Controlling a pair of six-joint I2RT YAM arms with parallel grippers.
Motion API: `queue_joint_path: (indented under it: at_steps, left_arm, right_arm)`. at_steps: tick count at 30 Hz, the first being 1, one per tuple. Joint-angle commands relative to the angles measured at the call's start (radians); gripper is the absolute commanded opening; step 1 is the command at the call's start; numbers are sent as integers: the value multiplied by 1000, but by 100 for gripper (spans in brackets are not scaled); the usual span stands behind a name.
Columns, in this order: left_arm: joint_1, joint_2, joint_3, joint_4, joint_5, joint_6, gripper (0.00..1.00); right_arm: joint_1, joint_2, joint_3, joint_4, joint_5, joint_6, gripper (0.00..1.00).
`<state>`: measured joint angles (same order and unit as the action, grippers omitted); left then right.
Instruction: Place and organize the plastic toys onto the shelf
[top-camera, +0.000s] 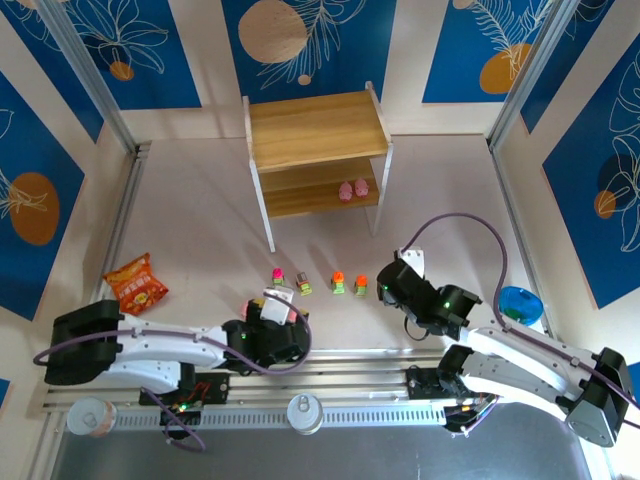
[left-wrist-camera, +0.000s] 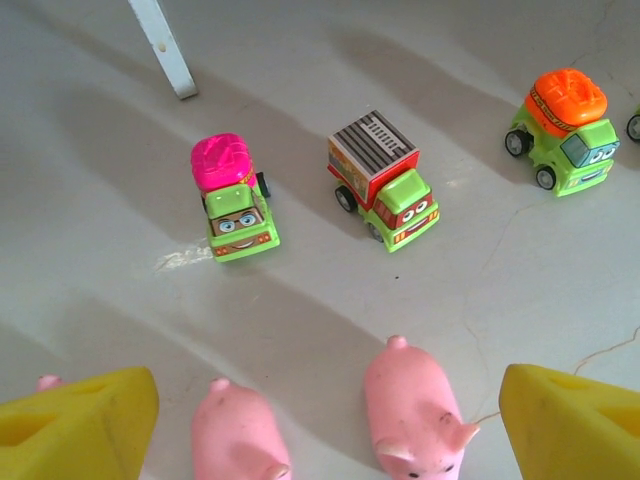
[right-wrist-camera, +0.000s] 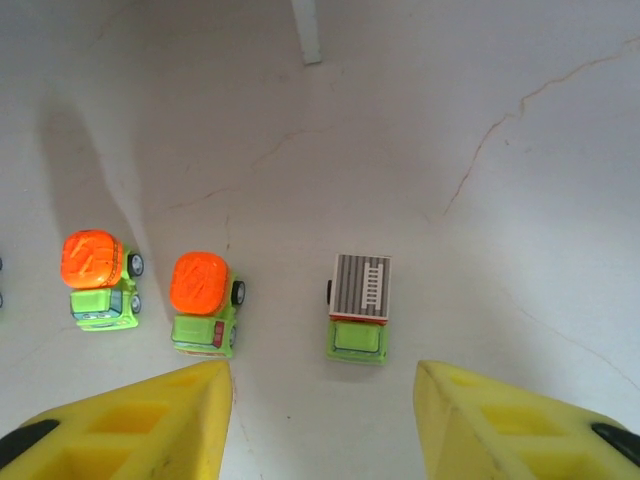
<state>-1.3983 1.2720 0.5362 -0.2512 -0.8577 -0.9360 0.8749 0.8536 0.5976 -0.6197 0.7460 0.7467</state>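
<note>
The pale grey table (top-camera: 200, 220) carries everything. At its far middle stands the two-tier shelf of light wooden boards with thin white side frames (top-camera: 315, 130).

The left gripper (left-wrist-camera: 322, 430) hangs low over the near middle of the table. Its yellow fingers (left-wrist-camera: 80, 425) are spread wide and released, clamping nothing. The right gripper (right-wrist-camera: 325, 420) sits to its right, also low, with its yellow pads (right-wrist-camera: 520, 430) apart and bare floor between them.

A crinkled orange snack bag (top-camera: 136, 284) lies near the left edge. A round blue bowl (top-camera: 520, 303) rests near the right edge, beside the right arm.

Between the shelf and the grippers, small yellow-green plastic cars stand in a loose row on the table, well short of the shelf. From the left come the magenta-topped car (left-wrist-camera: 233, 195), a grey-roofed truck with red sides (left-wrist-camera: 385, 180), and two orange-topped cars (right-wrist-camera: 100, 280) close together. Last on the right is a second grey-roofed truck (right-wrist-camera: 360, 305), just beyond the right gripper's tips.

Two rounded pink pig figurines (left-wrist-camera: 415, 415) lie on the table between the left gripper's fingers, touching neither. The tip of a third pink figurine (left-wrist-camera: 47, 382) peeks out left of the left finger. Two more pink figurines (top-camera: 353, 189) sit side by side on the right part of the shelf's lower board.
</note>
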Motion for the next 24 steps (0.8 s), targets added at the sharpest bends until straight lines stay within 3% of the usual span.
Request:
queue_joint_path:
  at_steps: [1,11,24]
  left_arm:
    - [-8,46,54,7,1,-65,88]
    - [-8,148,99,-13,56,-222,85]
    - [-9,256,134,30,109,-279,81]
  right_arm:
    - [-19,-10,-6,48,-58,-69,52]
    - [-116,-2,-20,106,-165,-138,51]
    - [-120,-3,-31,123,-176,-142,46]
